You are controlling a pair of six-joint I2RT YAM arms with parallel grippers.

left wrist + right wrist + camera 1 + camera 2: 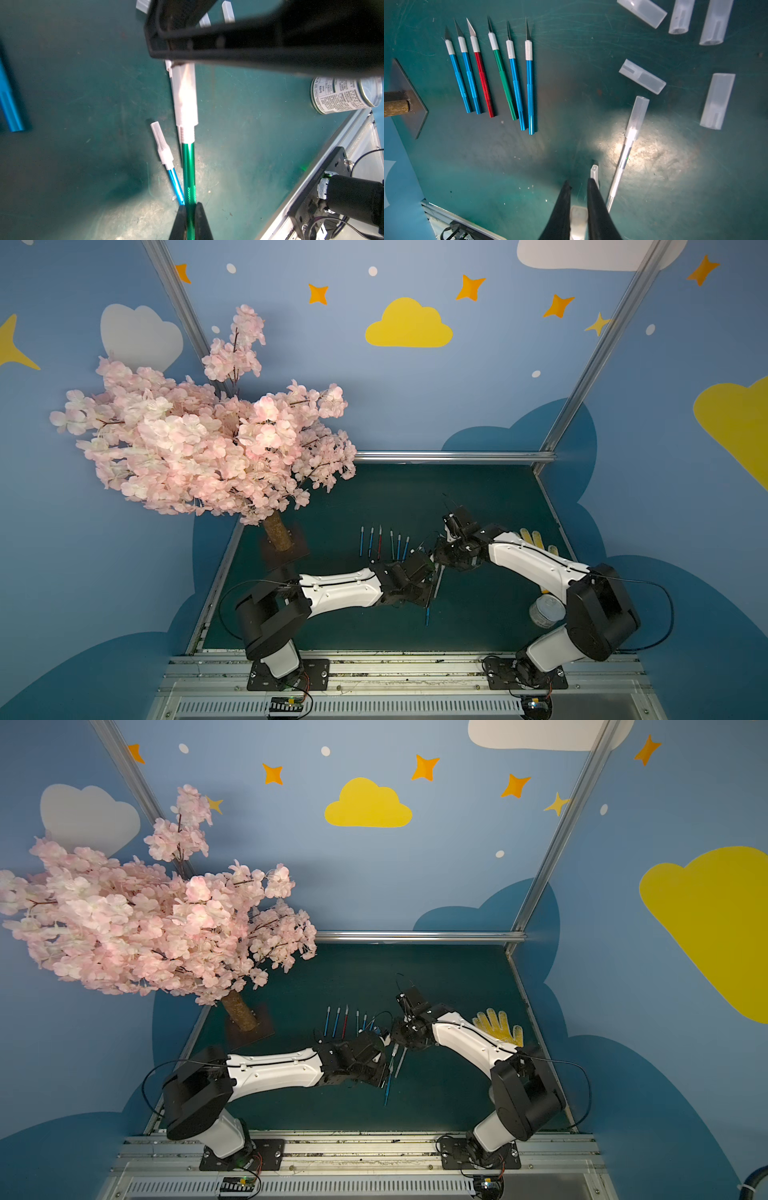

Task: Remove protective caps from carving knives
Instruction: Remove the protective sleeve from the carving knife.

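Left wrist view: the left gripper is pressed together on the handle of a green knife, held above the mat. A whitish cap still covers the blade end, seated down to the knurled collar. The cap's far end disappears under the black right gripper.

Right wrist view: the right gripper has its fingers against both sides of that cap, pinching it.

On the mat below the held knife lie two capped knives: a blue knife and, just beside it, a whitish knife, each with its sleeve on.

A row of six bare knives lies well apart from these, blades all pointing the same way: blue, blue, red, green, blue, blue. They lie close together, near a tree's base plate.

Five loose caps are scattered on the mat across from the row, none touching another.

In both top views the two grippers meet near the mat's middle, just beside the row. A can stands upright near the mat's edge. A yellow glove lies behind the right arm.
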